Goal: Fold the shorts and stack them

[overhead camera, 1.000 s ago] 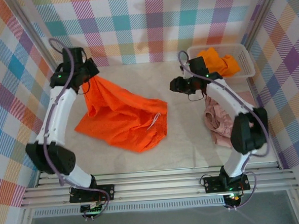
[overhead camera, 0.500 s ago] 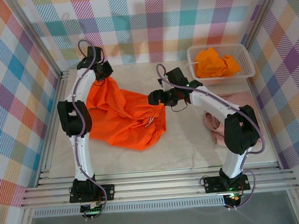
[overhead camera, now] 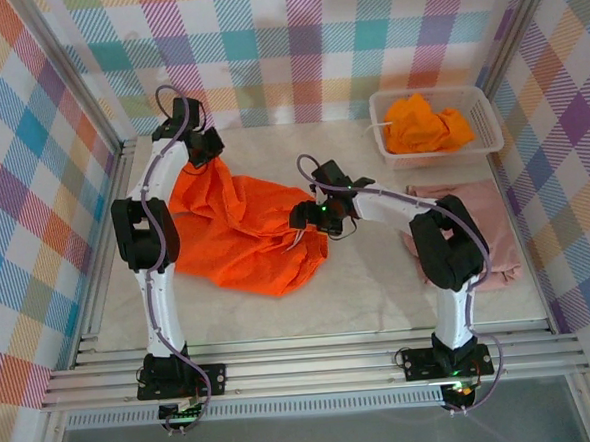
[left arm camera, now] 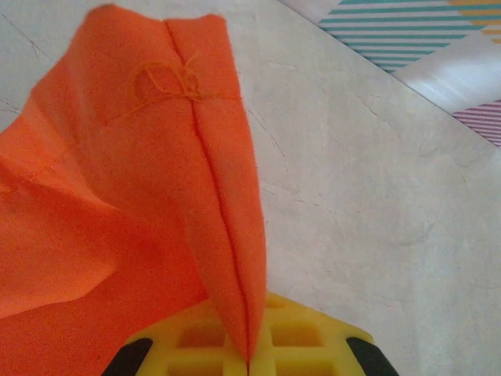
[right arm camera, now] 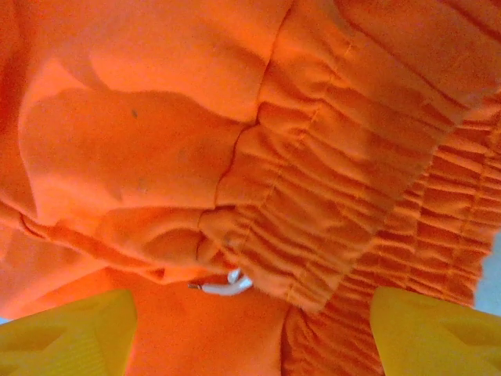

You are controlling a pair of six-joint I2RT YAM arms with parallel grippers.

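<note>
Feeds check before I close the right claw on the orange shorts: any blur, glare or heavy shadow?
Top view: sharp, evenly lit, no glare, faint shadows around the orange shorts. Left wrist view: the seam is crisp; the left claw, shut on the cloth, looks slightly soft. Right wrist view: waistband gathers readable, a darker shadow patch at left, the open right claw's yellow fingers blurred.

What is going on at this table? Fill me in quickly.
Two arms are working on the bright orange shorts. The left gripper is shut on a seamed edge, holding it up at the far left. The right gripper hangs open over the gathered waistband, by the white drawstring. The pink shorts lie at the table's right; the yellow-orange shorts sit in the white basket.
</note>
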